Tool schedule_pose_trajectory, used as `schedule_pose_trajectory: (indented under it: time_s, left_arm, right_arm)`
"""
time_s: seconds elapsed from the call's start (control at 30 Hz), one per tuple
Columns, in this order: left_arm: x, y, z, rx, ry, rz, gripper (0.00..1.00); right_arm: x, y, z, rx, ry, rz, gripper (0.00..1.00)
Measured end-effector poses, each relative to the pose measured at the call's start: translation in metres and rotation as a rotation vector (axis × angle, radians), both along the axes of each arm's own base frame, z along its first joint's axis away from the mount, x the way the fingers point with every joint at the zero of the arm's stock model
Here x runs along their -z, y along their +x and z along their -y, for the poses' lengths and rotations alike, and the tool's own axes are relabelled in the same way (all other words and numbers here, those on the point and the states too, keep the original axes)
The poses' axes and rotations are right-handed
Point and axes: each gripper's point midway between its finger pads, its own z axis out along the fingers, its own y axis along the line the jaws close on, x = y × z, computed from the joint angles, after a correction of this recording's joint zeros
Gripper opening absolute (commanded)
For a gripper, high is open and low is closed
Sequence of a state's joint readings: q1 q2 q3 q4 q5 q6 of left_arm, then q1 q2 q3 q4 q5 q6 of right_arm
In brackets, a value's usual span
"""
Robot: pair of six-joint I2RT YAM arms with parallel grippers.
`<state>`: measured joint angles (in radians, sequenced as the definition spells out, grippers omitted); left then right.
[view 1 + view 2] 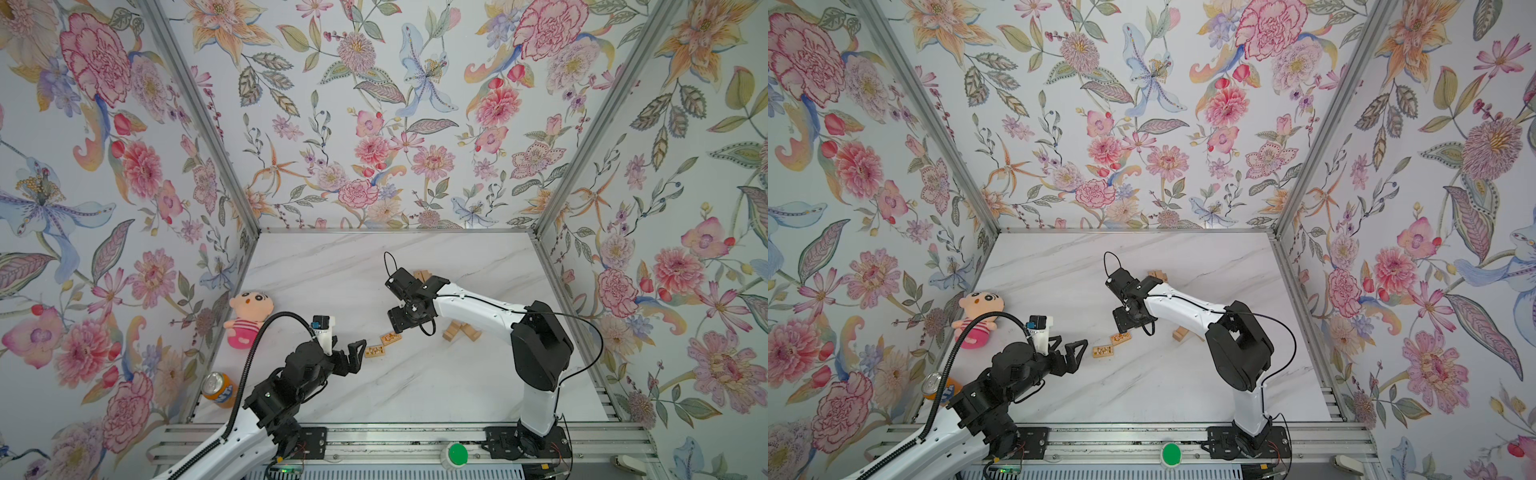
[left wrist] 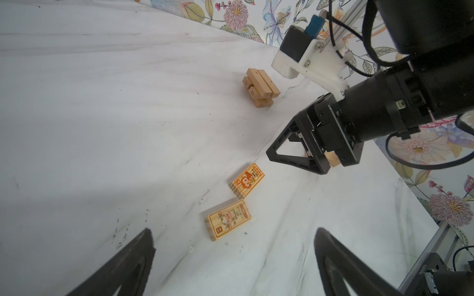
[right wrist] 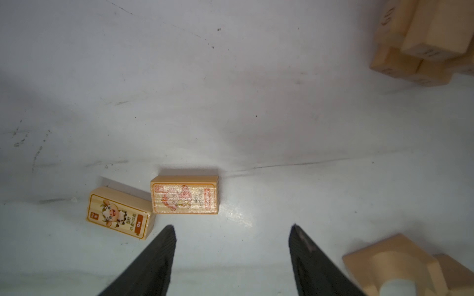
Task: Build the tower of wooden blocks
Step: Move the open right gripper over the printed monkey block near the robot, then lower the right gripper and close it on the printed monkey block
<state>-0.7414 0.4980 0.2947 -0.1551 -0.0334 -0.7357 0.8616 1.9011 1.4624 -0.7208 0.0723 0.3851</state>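
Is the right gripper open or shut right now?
Open. The right gripper shows its fingers spread apart over bare tabletop, nothing between them; a printed block lies beyond the tips.

White marble-look table (image 1: 415, 386), grey veins, scuff marks. Far centre: tower (image 2: 260, 88), plain bars in crossed layers, standing on table. Mid-table: printed block (image 1: 391, 338) flat, picture up; second printed block (image 1: 374, 351) just beside it, nearer front, picture up. Right of these: loose blocks (image 1: 461, 331), jumbled heap. Left edge: doll (image 1: 245, 316). Front-left corner: can (image 1: 218, 390).
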Motion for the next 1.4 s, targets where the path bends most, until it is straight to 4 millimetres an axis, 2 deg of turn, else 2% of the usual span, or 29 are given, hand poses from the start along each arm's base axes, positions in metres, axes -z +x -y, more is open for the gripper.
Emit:
schedule_pose_trajectory:
  time_s: [0.27,0.7,1.0,1.27,1.4]
  left_arm:
    - [0.005,-0.007,0.001,0.007,0.012,-0.018,0.98]
    - [0.012,-0.008,0.001,0.01,0.035,-0.039,0.98]
    - [0.011,-0.008,0.001,0.01,0.034,-0.037,0.98]
    - [0.006,-0.008,0.0,0.006,0.02,-0.021,0.98]
    - [0.005,-0.007,-0.002,-0.003,0.02,-0.014,0.98]
  right_arm:
    - [0.021,-0.018,-0.005,-0.008,0.012,-0.018,0.76]
    - [0.02,-0.018,-0.02,-0.004,0.075,-0.013,0.75]
    - [0.038,-0.025,-0.026,-0.01,0.06,-0.047,0.74]
    - [0.036,-0.022,-0.032,-0.011,0.07,-0.041,0.73]
    - [0.042,-0.021,-0.034,-0.01,0.061,-0.047,0.73]
